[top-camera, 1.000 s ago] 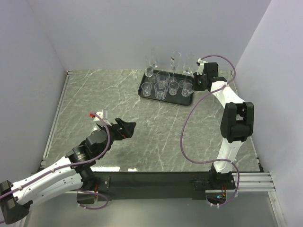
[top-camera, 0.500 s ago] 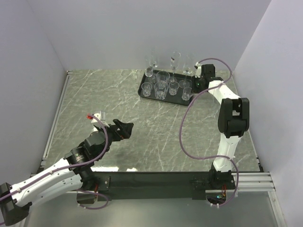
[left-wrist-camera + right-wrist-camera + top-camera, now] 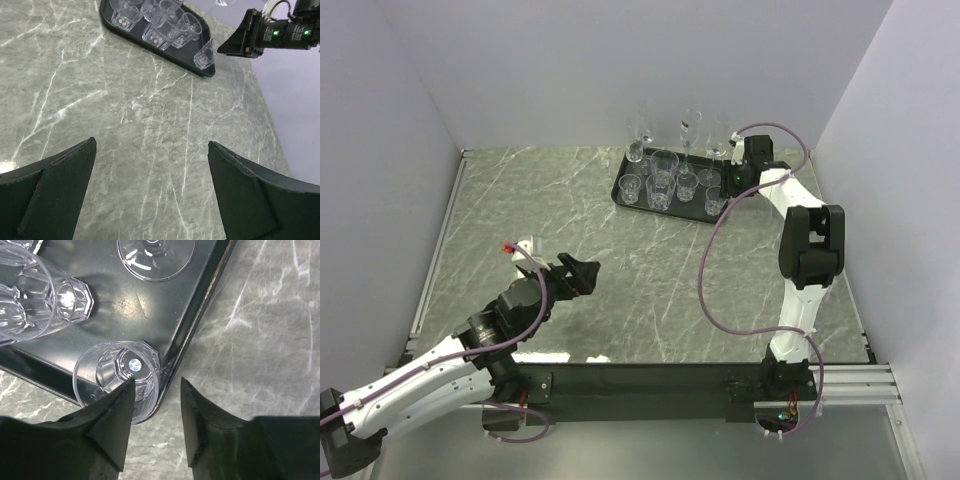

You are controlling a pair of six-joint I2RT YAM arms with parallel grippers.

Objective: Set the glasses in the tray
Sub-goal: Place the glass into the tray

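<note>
— Right wrist view: where's that small tumbler (image 3: 116, 371)?
— In a corner of the tray (image 3: 125, 305), beside the other glasses (image 3: 665, 180). The right gripper (image 3: 157, 382) is parted astride its rim, and the left gripper (image 3: 152, 144) is spread wide above the table (image 3: 150, 100).

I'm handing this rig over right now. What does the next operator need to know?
Left gripper: open, empty, over the bare table.
Right gripper: fingers apart, straddling the wall of the corner tumbler at the right end of the tray.
Glasses: all those visible are on the tray; none seen on the table.
Left to do: probably just check that the tumbler sits flat, then withdraw the right arm.
</note>
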